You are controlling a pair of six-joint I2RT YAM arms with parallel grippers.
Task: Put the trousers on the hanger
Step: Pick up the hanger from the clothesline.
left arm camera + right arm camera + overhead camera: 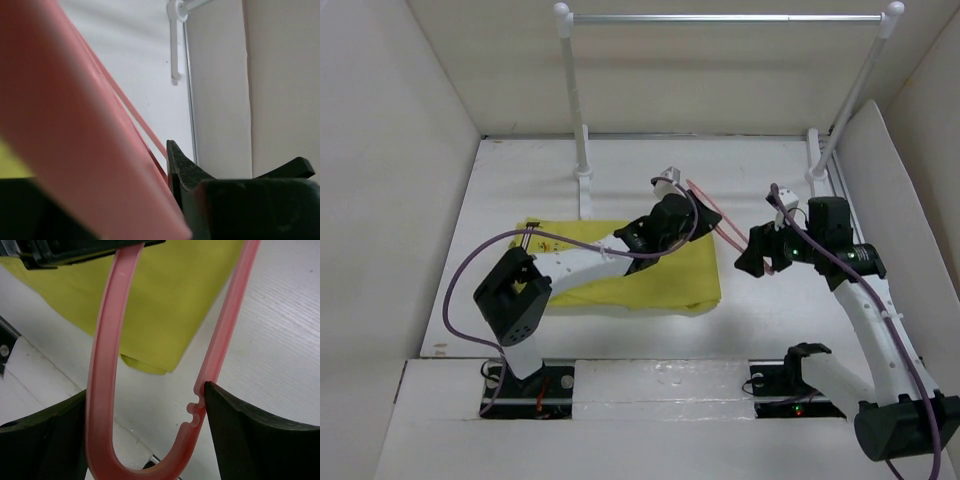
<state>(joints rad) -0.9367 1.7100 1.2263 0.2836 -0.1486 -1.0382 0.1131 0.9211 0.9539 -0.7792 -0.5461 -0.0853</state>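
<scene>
Hanger (105,365) end between right fingers (250,440); trousers (665,285) half-covered by left arm (580,262).

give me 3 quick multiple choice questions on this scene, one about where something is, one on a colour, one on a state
1. Where are the trousers?
A. over the rail
B. flat on the table
C. on the hanger

2. What colour is the hanger?
A. white
B. blue
C. pink

3. What is the right gripper doing?
A. hanging open and empty
B. gripping the hanger
C. pinching the trousers

Key: 1 B, they lie spread on the table. 2 C, the right wrist view shows its pink bars. 3 B, its fingers press on both sides of the hanger's curved end.
</scene>
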